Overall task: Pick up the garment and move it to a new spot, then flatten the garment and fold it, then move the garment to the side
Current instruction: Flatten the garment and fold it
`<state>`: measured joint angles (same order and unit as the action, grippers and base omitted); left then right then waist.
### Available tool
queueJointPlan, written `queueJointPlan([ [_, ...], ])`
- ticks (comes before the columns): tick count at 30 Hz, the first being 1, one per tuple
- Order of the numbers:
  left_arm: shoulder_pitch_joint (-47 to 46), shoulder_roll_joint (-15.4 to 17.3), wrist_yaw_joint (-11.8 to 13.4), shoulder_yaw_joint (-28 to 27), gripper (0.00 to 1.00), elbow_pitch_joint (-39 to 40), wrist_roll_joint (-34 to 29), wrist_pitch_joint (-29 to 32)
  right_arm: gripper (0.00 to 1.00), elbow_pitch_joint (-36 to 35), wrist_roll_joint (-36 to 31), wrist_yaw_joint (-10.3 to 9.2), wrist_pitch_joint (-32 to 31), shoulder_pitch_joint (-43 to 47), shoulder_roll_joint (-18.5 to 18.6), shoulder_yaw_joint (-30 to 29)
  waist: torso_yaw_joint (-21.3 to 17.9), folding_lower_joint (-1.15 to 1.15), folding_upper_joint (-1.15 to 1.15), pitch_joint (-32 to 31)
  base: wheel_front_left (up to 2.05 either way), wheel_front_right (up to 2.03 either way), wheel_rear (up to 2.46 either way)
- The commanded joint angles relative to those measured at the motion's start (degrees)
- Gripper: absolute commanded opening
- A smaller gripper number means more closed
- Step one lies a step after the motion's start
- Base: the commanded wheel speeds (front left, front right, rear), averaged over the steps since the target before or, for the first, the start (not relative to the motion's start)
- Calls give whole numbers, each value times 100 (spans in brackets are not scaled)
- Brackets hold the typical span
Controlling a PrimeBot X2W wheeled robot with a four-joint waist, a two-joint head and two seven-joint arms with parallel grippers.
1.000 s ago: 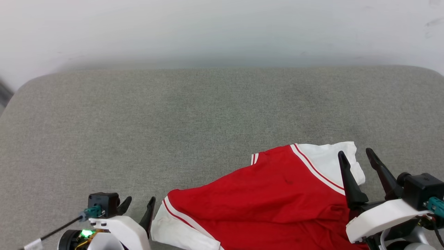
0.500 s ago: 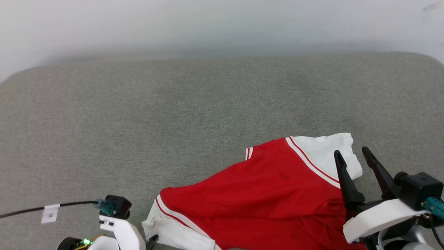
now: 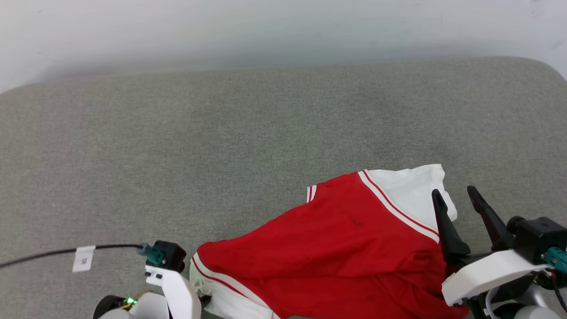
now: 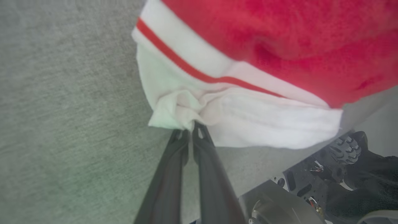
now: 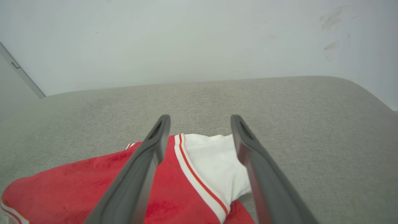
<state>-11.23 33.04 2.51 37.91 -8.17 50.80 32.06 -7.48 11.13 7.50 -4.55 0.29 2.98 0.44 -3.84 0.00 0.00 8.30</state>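
Note:
The garment (image 3: pixel 336 248) is a red T-shirt with white, red-striped sleeves, lying plain red side up at the near right of the grey surface. In the left wrist view my left gripper (image 4: pixel 190 132) is shut on the bunched edge of the white sleeve (image 4: pixel 248 121), which puckers at the fingertips. In the head view that arm's white wrist (image 3: pixel 177 288) stands beside the garment's near-left corner. My right gripper (image 3: pixel 457 199) hovers open over the other white sleeve (image 3: pixel 412 190), nothing between its fingers (image 5: pixel 155 149). The garment (image 5: pixel 93 180) lies below them.
A wide grey fabric surface (image 3: pixel 199 150) stretches to the left and back, ending at a white wall (image 3: pixel 266 26). A black cable with a white tag (image 3: pixel 83 258) trails left from my left wrist. The robot's dark base (image 4: pixel 326 186) sits below the surface's near edge.
My left gripper, open a second ago, has swung right to the near sleeve and shut on it, bunching the cloth. The head camera has shifted a little. The right gripper stays open.

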Motion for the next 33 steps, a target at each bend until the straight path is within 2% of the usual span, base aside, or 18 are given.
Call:
queueJointPlan([
  [1,163,-136,13,51,0,-54,30,-66,100,12,4,-2,-1,-20,-18,-20,8,0,0,-32,0,0,0],
  [3,163,-93,184,-238,0,60,-57,-560,100,53,32,-2,-31,15,-17,-105,37,0,0,-113,0,0,0],
  [10,254,-69,656,-640,0,483,-394,-1472,100,355,174,-2,-368,-155,-15,-489,101,0,0,-218,0,0,0],
  [12,235,-78,776,-710,0,605,-499,-1673,100,591,300,-2,-596,-285,93,-660,118,0,0,-209,0,0,0],
  [13,147,-84,917,-790,0,800,-679,-1927,100,1069,517,-2,-1056,-573,315,-906,153,0,0,-149,0,0,0],
  [14,126,-80,951,-806,0,856,-736,-1991,100,1262,616,-2,-1251,-704,415,-969,165,0,0,-122,0,0,0],
  [17,22,-94,966,-806,0,1009,-854,-2110,100,1832,854,-1,-1946,-1124,725,-1019,254,0,0,15,0,0,0],
  [23,-254,-188,1005,-733,0,1299,-1057,-2186,100,2596,1239,-2,-3111,-2070,1230,-617,473,0,0,418,0,0,0],
  [28,-464,-229,958,-638,0,1404,-1187,-2212,100,3122,1282,-2,-3484,-2808,1425,-279,652,0,0,732,0,0,0],
  [33,-576,-276,919,-605,0,1367,-1219,-2249,100,3737,1383,-2,-3814,-3168,1460,31,758,0,0,895,0,0,0],
])
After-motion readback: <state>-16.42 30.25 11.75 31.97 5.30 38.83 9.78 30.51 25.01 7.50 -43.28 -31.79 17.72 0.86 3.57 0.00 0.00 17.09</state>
